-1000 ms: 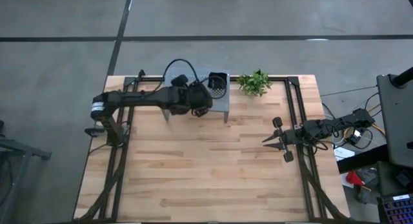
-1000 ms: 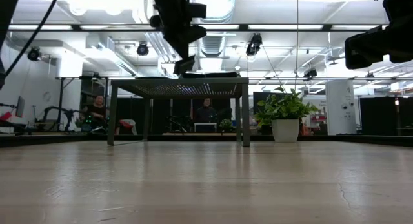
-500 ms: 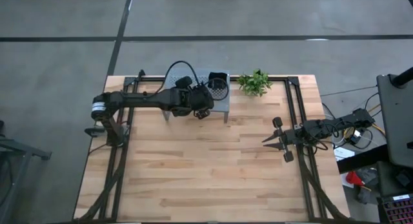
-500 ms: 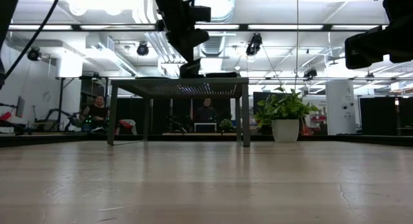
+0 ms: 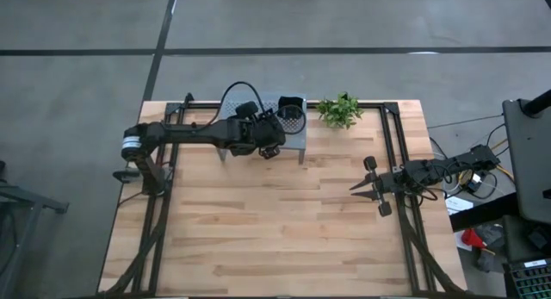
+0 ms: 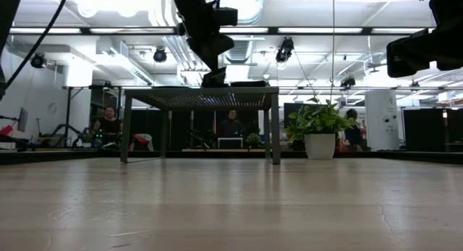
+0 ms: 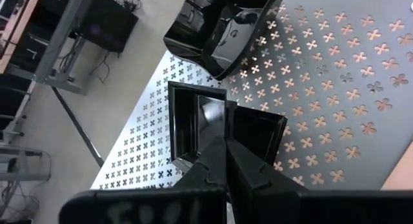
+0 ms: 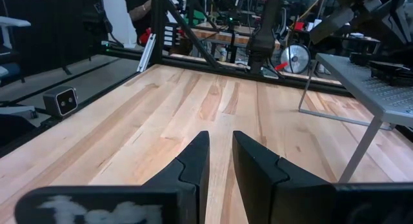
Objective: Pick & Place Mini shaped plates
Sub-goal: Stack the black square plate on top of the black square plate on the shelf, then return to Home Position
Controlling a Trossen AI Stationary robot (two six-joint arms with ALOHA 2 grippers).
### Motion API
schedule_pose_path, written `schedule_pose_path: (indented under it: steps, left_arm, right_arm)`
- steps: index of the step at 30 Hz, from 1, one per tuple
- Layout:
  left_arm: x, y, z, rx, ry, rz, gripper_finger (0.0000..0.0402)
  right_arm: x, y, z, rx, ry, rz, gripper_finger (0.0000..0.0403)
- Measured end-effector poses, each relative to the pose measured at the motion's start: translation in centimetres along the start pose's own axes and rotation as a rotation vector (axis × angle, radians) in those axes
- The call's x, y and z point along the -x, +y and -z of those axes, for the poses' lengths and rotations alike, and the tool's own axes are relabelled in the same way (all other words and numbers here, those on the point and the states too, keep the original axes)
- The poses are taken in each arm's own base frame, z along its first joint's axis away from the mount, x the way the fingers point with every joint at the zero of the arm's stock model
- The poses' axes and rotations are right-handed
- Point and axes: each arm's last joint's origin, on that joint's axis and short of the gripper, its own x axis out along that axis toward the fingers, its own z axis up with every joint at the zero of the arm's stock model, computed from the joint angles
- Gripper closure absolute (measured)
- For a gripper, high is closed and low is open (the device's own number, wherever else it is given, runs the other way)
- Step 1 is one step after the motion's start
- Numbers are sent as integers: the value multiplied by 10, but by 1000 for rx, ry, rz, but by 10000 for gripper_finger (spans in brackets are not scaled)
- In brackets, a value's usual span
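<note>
My left gripper (image 5: pixel 269 144) (image 7: pixel 226 143) is over the grey perforated shelf (image 5: pixel 297 140), shut on a tiny square glossy black dish (image 7: pixel 193 124). Larger black dishes (image 7: pixel 222 30) (image 5: pixel 291 115) are stacked on the shelf top just beyond it. In the low view the left gripper (image 6: pixel 214 76) hangs right at the shelf top (image 6: pixel 199 90); whether the dish rests on it does not show. My right gripper (image 5: pixel 355 186) (image 8: pixel 220 153) waits near the table's right edge, open by a narrow gap and holding nothing. My left gripper pinches one upright side wall (image 7: pixel 224 121) of the tiny square dish between its two fingers. It comes from above, slanting toward the shelf. The dish stays open side up, right at the perforated shelf top.
A small green plant (image 5: pixel 339 109) (image 6: pixel 316 124) stands right of the shelf near the table's far edge. The shelf stands on thin legs (image 6: pixel 275 132). Bare wood tabletop (image 5: pixel 275 221) spreads across the middle and near side. People show in the room beyond the table.
My left gripper has come down a little toward the shelf top and slightly toward the table's near edge, staying shut, then held still for the last half second.
</note>
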Motion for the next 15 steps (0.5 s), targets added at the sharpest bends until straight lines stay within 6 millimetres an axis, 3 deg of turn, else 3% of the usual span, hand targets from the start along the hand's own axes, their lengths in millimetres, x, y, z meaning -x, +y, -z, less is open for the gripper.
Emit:
schedule_pose_path:
  steps: [5,15]
  left_arm:
    - [0,0,0,-22,1,1,387]
    - [2,-2,0,-24,-3,6,306]
  right_arm:
    - [0,0,0,0,0,0,339]
    - [0,0,0,0,0,0,339]
